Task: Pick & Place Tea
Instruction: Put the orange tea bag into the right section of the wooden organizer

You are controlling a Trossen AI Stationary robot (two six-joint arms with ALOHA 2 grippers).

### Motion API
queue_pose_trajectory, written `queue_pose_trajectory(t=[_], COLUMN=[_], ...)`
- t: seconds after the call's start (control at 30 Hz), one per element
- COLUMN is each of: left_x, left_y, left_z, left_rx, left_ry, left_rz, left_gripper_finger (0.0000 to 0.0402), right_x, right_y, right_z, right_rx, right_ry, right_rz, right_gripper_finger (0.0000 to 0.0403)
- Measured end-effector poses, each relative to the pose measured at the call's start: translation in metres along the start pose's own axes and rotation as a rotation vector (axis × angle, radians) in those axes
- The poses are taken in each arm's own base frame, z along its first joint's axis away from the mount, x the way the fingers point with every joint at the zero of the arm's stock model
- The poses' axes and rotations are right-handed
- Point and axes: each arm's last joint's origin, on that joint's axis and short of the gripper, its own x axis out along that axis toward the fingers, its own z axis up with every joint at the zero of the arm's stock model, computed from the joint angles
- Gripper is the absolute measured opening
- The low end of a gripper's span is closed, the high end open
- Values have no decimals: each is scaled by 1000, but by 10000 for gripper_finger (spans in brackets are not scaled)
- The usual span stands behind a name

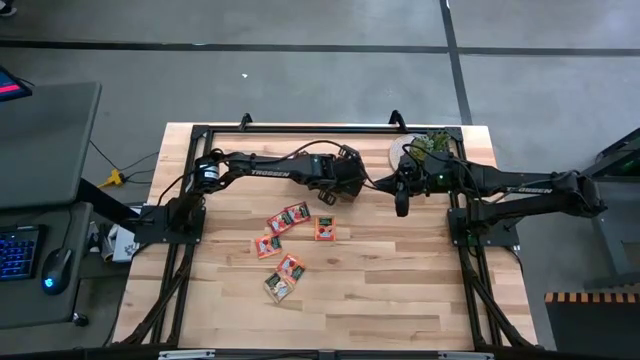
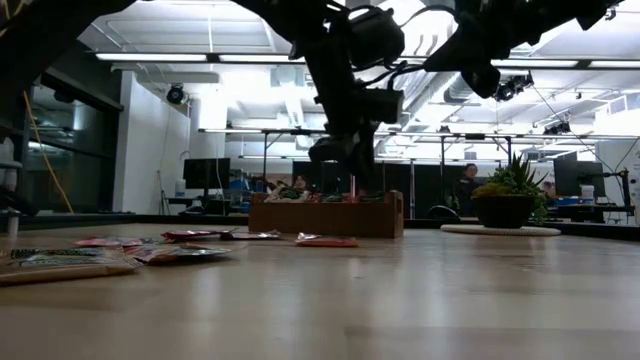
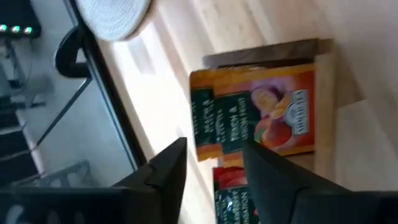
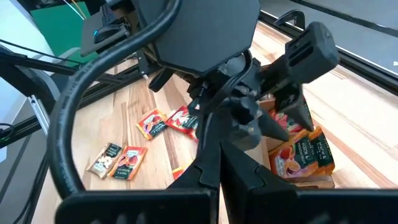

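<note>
Left gripper (image 3: 214, 165) hangs over the wooden tray (image 2: 325, 216) at the far side of the table (image 1: 400, 300), about 12 o'clock from the table's middle. Its two dark fingers (image 3: 165, 171) stand apart, with a gap between them, and nothing is between the pads. Directly under them lies an orange tea sachet (image 3: 258, 109) with a green band, resting in the tray on top of other sachets; from the pictures it looks released, not gripped.

Right gripper (image 1: 402, 208) waits just beside the left one, at 3 o'clock from it, near the small potted plant (image 1: 432, 146) on its round mat (image 2: 497, 230). Its fingers are pressed together and hold nothing.

More loose tea sachets (image 1: 288, 218) lie on the bare table wood, at 6 to 7 o'clock from the tray: a few red-orange ones close together, one red-orange sachet (image 1: 325, 229) a little apart, and a lower pair of sachets (image 1: 284, 279) nearer to the front edge, one of them pale.
</note>
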Motion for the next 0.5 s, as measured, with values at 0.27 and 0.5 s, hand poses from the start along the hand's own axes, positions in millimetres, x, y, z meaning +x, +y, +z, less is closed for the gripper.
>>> queue_pose_trajectory(t=[0.27,0.5], left_x=[-7,-37], left_y=[6,22], left_z=[-6,-21], left_rx=[-72,-357], left_ry=[86,84], left_rz=[76,70], left_gripper_finger=[171,172], right_x=[0,0], right_y=[0,1], right_z=[0,-1], right_rx=[-5,-19], right_ry=[7,18], right_rz=[16,41], right_gripper_finger=[0,0])
